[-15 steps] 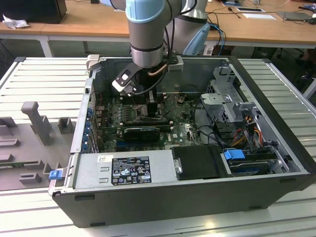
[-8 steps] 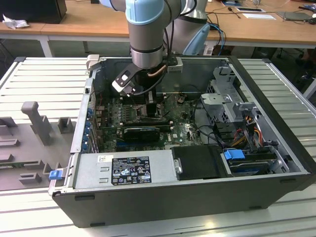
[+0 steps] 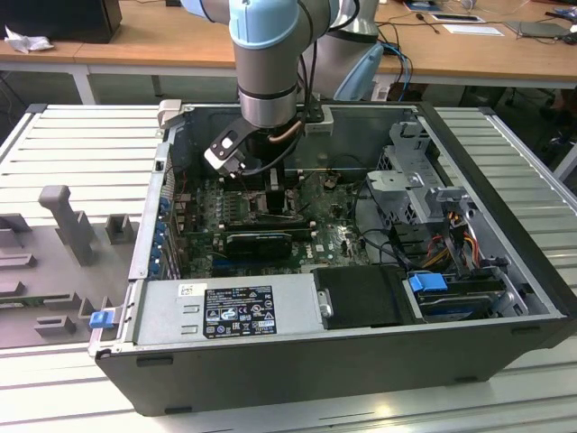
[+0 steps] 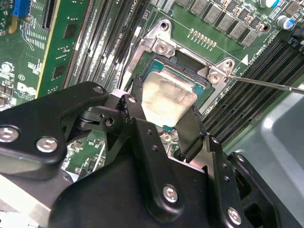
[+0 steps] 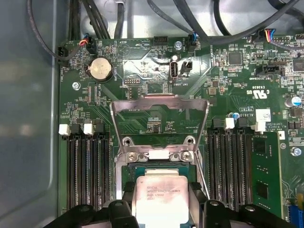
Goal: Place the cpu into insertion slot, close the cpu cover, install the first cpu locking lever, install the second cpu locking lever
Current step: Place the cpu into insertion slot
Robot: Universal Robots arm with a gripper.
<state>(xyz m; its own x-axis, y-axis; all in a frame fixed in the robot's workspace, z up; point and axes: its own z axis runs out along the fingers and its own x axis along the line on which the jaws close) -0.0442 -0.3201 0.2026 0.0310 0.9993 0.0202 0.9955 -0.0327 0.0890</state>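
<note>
Step in hand, as I judge it: seating the cpu [image 4: 168,102] in the insertion slot [image 4: 173,66]. The gripper [image 4: 164,118] is clamped on the cpu, w/ fingers [image 4: 192,130] on two opposite edges. In the exterior view the arm [image 3: 266,54] comes down at upper centre of the frame, a bit left of middle, into the open pc case [image 3: 505,271]. The cpu is right over the slot. Can't tell if it's touching the contact field yet; in the second wrist view it looks slightly tipped vs the slot rim. The cpu cover [image 5: 159,98] stands raised & clear of the slot, so there's room. To do this well: level the chip first, match its edges to the rim, lower straight w/ no sideways slide (contacts likely fragile), no pressing, and let go only once it sits flat. Keep clear of the thin metal rod [image 4: 266,84] near one slot corner. Orientation: metal face up toward the wrist cams, edges approx parallel to the slot rim in the first wrist view. The chip is near-square, so no clear long axis; the gripped edges face the memory slots [image 5: 85,171].
</note>
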